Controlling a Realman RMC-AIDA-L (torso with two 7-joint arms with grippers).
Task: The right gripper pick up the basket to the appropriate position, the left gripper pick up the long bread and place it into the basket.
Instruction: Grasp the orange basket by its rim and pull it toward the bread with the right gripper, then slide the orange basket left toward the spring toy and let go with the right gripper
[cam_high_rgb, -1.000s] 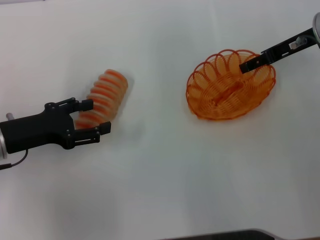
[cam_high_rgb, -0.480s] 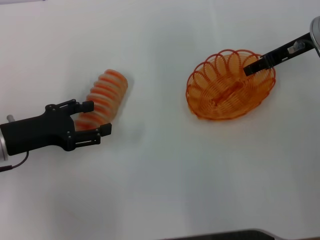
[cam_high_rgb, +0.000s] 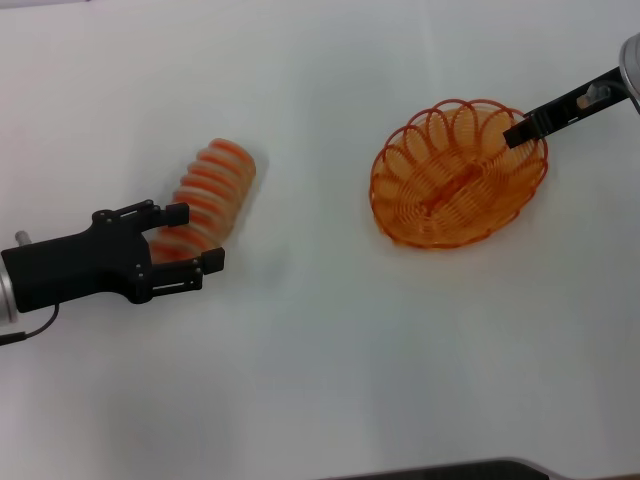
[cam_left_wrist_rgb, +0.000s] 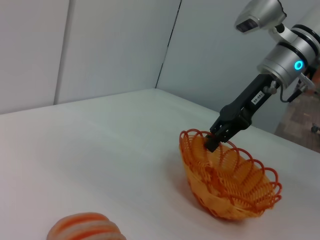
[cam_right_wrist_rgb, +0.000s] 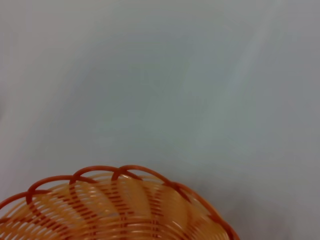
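Toward the left edge of the worktop (cam_high_rgb: 300, 380) we find the left gripper (cam_high_rgb: 185, 248), its black arm reaching in almost level from that edge, wrist flat, jaws parted wide and set to either side of the near end of the long bread (cam_high_rgb: 208, 195). One finger sits just above that end and the other just below; we cannot tell whether either is touching the crust. The bread lies slantwise on the worktop, left of centre, well apart from the basket (cam_high_rgb: 455, 175). We judge the bread light and somewhat soft, its crosswise ridges giving the jaws something to bite on, so a gentle squeeze across the width should hold it. A grip nearer the middle would, we think, keep it from drooping or swinging, since the jaws now stand at its end.

Toward the right edge and nearer the far side, the basket looks light, springy and open-meshed; the looped rim is the natural place to take it, though a thin wire rim can slip or tip. The right gripper (cam_high_rgb: 520, 131) comes down slantwise from the far right corner, its tip at the rim on the basket's far right side. The left wrist view shows it closing on that rim, and the basket looks tilted there.
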